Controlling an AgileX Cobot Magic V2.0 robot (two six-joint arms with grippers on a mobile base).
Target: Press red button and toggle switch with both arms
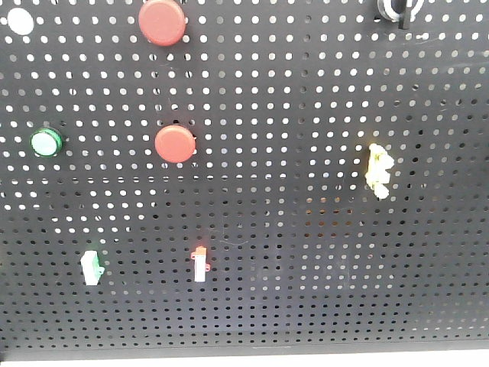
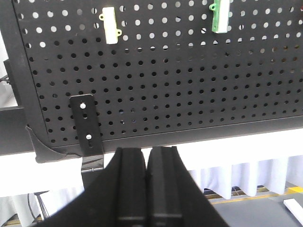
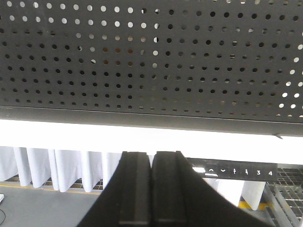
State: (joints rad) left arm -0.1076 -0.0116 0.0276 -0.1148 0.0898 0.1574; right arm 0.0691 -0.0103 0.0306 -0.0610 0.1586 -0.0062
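Black pegboard [image 1: 306,92]: red button [image 1: 175,143], green switch [image 2: 220,16] lie above. Left gripper [image 2: 146,152], jaws together, below bottom edge, seems nearer; right gripper [image 3: 151,155] likewise closed.

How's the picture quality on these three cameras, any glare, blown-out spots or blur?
Front view: backlight glows through the pegboard holes, and the yellow switch is washed out and soft. Left wrist view: the white strip under the pegboard is overexposed; the left claw is a dark silhouette. Right wrist view: same blown-out strip, right claw dark and featureless.
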